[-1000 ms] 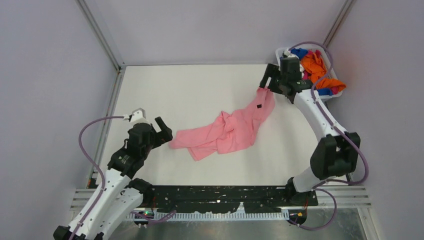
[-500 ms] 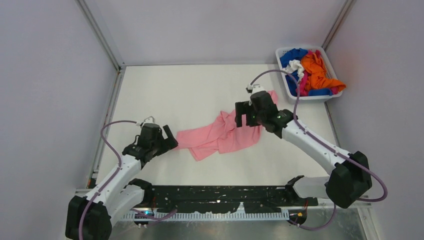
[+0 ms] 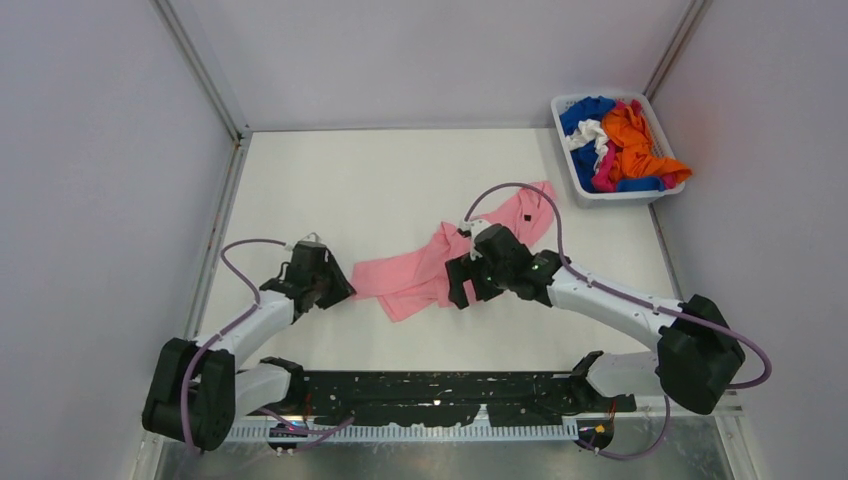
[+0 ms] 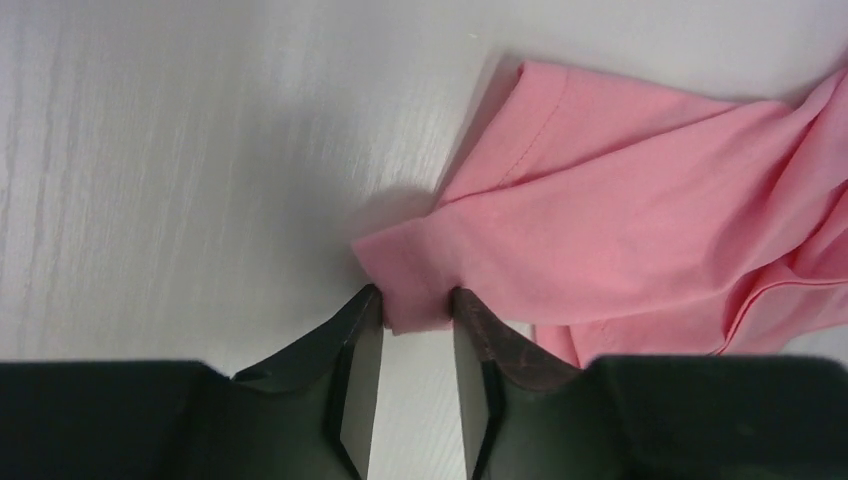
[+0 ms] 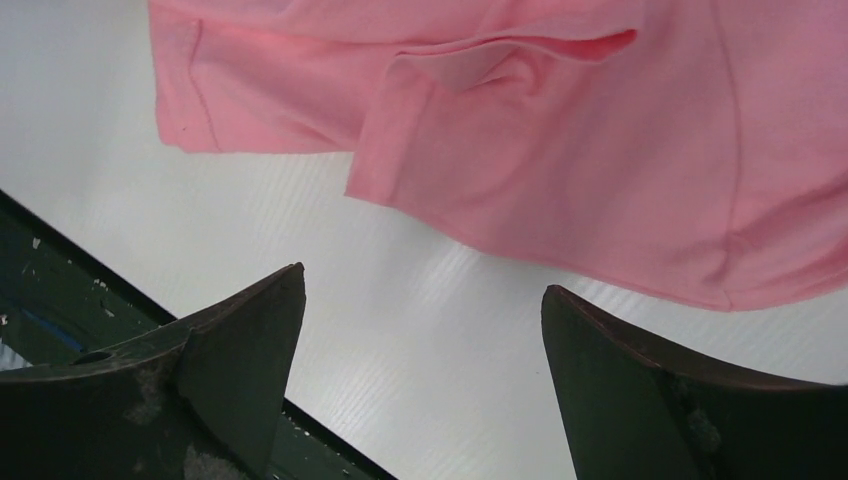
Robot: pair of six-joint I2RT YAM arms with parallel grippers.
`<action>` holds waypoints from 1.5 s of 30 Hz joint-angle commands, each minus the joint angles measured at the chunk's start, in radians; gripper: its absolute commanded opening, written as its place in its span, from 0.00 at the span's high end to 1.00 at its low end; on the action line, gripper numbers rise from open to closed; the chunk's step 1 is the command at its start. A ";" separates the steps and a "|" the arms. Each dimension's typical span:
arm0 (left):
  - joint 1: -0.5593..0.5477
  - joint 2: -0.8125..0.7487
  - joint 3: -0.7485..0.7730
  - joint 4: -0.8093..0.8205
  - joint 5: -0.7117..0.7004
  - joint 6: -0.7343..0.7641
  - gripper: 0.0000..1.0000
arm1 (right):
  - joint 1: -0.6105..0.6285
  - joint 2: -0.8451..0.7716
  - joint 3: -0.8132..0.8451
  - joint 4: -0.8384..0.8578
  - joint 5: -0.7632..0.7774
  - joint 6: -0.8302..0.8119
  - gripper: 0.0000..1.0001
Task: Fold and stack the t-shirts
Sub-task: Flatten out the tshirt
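While the light pink t-shirt (image 3: 405,280) lies crumpled across the middle of the white tabletop (image 3: 380,180), stretched from its 8 o'clock end toward 2 o'clock, the left gripper (image 3: 330,290) sits at that 8 o'clock end. In the left wrist view its gripper (image 4: 415,300) has narrowed onto a small folded corner of the shirt (image 4: 620,250), one dark finger pressed to each side of the cloth, low on the tabletop. The right gripper (image 3: 462,285) hangs over the shirt's 6 o'clock edge, near the middle of the garment. In the right wrist view its gripper (image 5: 420,285) is spread wide and holds nothing, with the pink hem and a sleeve (image 5: 600,150) lying flat just beyond the fingertips. A dark neck label (image 3: 521,212) shows on the shirt's far end at 2 o'clock. Out at the tabletop's 1 o'clock corner stands a white basket (image 3: 615,194), well apart from both arms, heaped with an orange shirt (image 3: 630,140), a royal blue one (image 3: 585,108), a white one (image 3: 587,133) and a hot pink one (image 3: 605,180).
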 commanded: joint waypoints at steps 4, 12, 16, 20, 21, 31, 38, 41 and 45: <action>0.004 0.056 0.037 0.083 0.023 -0.002 1.00 | 0.159 0.087 0.033 0.067 0.021 -0.023 0.07; 0.004 -0.010 -0.001 0.132 0.029 0.019 1.00 | 0.230 0.304 0.155 0.072 0.198 -0.056 0.21; 0.004 -0.068 -0.015 0.135 0.026 0.030 1.00 | 0.229 0.369 0.172 0.069 0.267 -0.047 0.24; 0.004 -0.115 -0.022 0.123 0.012 0.037 1.00 | 0.221 0.406 0.155 0.083 0.284 -0.022 0.39; 0.004 -0.125 -0.024 0.122 0.009 0.038 1.00 | 0.218 0.405 0.144 0.089 0.291 -0.010 0.42; 0.003 -0.167 -0.009 0.112 -0.007 0.043 1.00 | 0.102 0.365 0.042 0.176 0.330 0.074 0.91; 0.004 -0.222 0.069 0.074 -0.027 0.055 1.00 | 0.041 0.132 0.032 0.154 0.510 0.061 0.95; 0.003 -0.280 0.119 0.069 -0.069 0.061 1.00 | 0.039 0.033 0.066 0.070 0.592 -0.011 0.95; 0.004 -0.364 0.183 0.055 -0.111 0.079 1.00 | 0.030 -0.119 0.084 0.003 0.650 -0.054 0.95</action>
